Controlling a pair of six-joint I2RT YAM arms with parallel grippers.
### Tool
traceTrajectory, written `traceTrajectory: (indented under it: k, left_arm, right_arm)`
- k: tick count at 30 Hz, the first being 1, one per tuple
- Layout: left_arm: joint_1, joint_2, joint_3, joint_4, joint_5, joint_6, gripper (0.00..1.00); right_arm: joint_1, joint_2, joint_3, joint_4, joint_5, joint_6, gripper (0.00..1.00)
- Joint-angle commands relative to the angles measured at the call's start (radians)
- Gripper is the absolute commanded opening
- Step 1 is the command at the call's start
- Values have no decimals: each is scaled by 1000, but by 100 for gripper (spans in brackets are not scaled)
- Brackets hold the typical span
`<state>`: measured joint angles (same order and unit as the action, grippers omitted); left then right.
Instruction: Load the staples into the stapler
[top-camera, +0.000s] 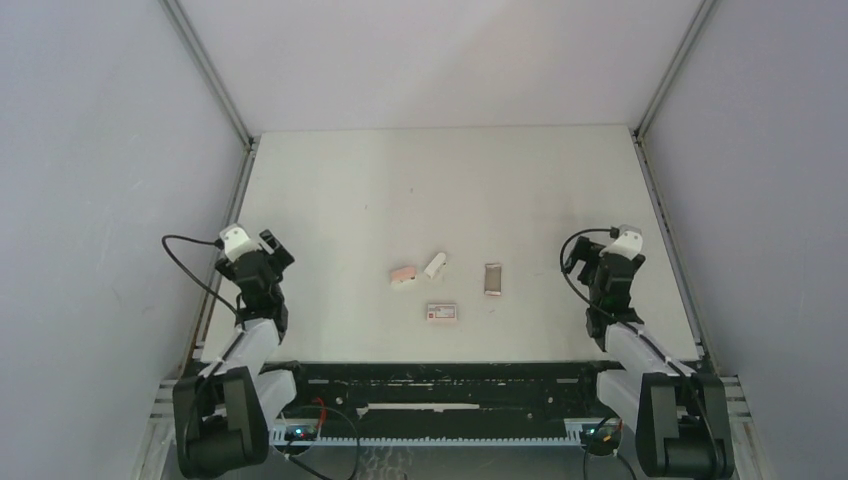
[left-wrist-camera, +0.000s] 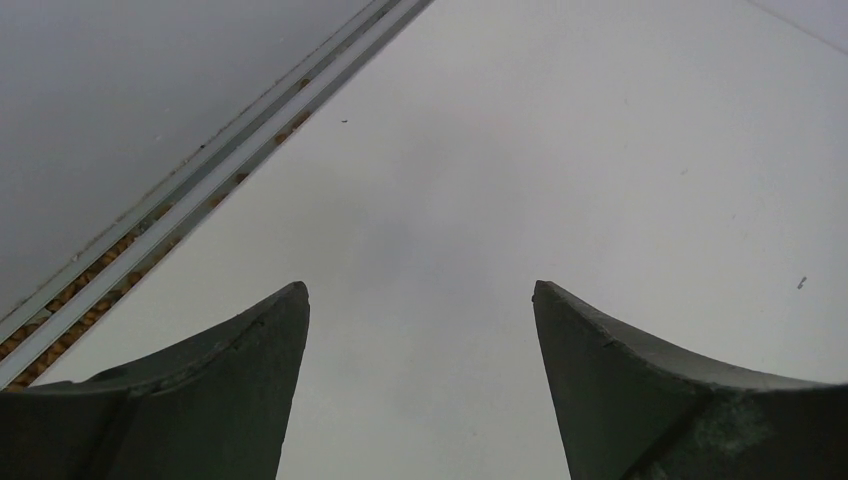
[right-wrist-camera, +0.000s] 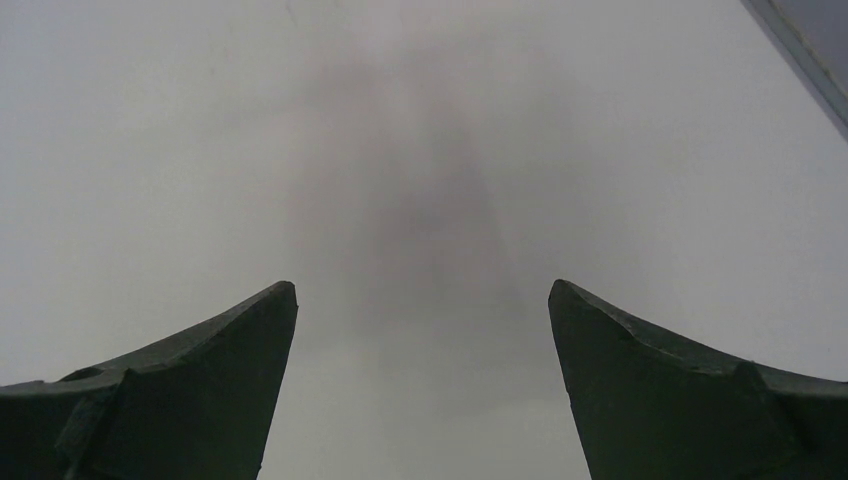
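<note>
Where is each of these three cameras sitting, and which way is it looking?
Top external: above and behind the arms, looking down on the white table; shows the black left arm, the right arm and the small flat grey-tan staples block.
Left wrist: on the left arm, looking past its own dark open jaws at bare table and its metal edge rail.
Right wrist: on the right arm, past its open jaws at bare table.
Shared: both wrist views show only jaws and table.

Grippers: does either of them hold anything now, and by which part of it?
Nothing is held. The left gripper and the right gripper are both open and empty.
</note>
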<state>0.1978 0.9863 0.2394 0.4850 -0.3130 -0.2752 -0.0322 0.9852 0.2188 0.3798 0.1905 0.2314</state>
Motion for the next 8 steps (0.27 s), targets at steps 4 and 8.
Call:
traceTrajectory:
  k: [4,8]
  left_arm:
    - [0,65,-14,247,18,56,86]
    - [-1,72,-38,317,-8,51,86]
  right_arm:
    - [17,21,-59,329,63,-70,95]
    - [23,49,-61,376,70,-89,95]
